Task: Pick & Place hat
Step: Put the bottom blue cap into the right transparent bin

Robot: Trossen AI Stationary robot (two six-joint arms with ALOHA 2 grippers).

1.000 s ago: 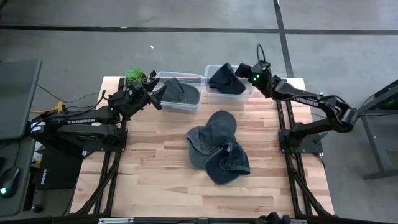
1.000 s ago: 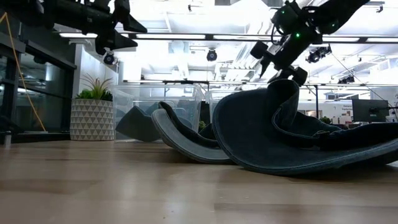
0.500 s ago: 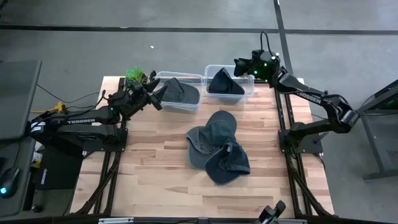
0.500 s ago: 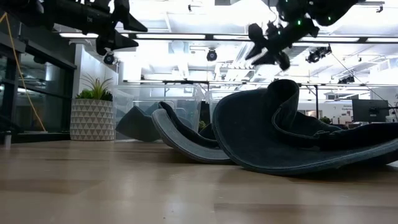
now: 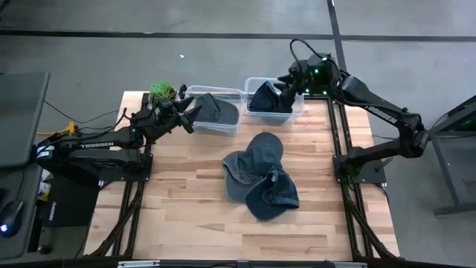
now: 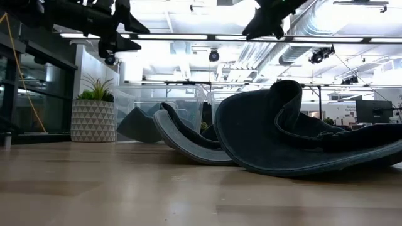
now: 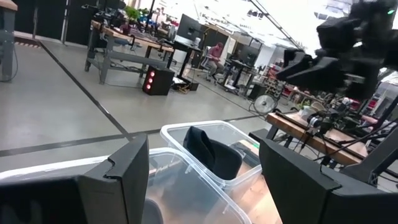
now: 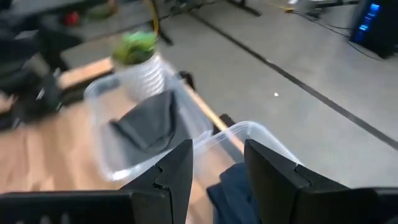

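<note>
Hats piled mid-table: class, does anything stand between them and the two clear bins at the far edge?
Nothing visible does. Bare table lies between the piled hats and both bins; each bin already holds one hat.

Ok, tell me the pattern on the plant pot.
White with a grey triangle pattern on the plant pot, clearest in the low view.

Two bins (image 5: 216, 110) at the table's (image 5: 186, 208) far edge — hats (image 5: 260, 175) heaped mid-table.
</note>
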